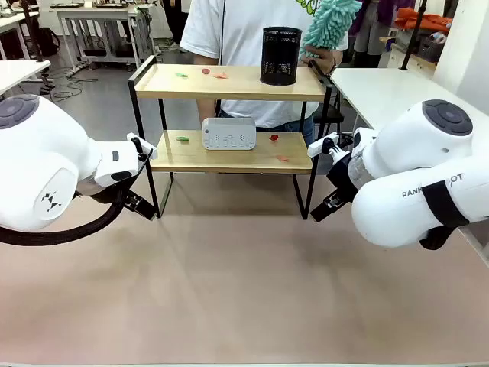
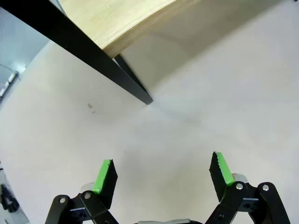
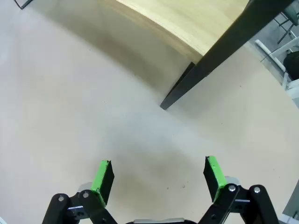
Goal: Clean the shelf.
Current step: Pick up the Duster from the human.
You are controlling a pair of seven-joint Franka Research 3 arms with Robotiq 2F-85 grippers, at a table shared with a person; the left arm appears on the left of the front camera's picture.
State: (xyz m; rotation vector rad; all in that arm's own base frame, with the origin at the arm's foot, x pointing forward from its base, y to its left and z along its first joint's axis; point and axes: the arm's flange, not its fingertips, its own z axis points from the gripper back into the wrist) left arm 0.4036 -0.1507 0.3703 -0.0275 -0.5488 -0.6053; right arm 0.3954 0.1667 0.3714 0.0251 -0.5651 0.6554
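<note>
The big white left arm [image 1: 46,172] comes in low from the left side, and the big white right arm [image 1: 416,187] comes in low from the right side. The black left gripper [image 2: 161,161] with green pads points down, its two fingers spread wide with nothing between them. The black right gripper [image 3: 158,162] with green pads points down too, fingers wide apart and holding nothing.

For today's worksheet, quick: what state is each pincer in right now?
Left pincer: open, holding nothing.
Right pincer: open, holding nothing.

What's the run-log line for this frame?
left pincer: open, empty | right pincer: open, empty | shelf: scraps on both boards | person's hand: holding teal duster
</note>
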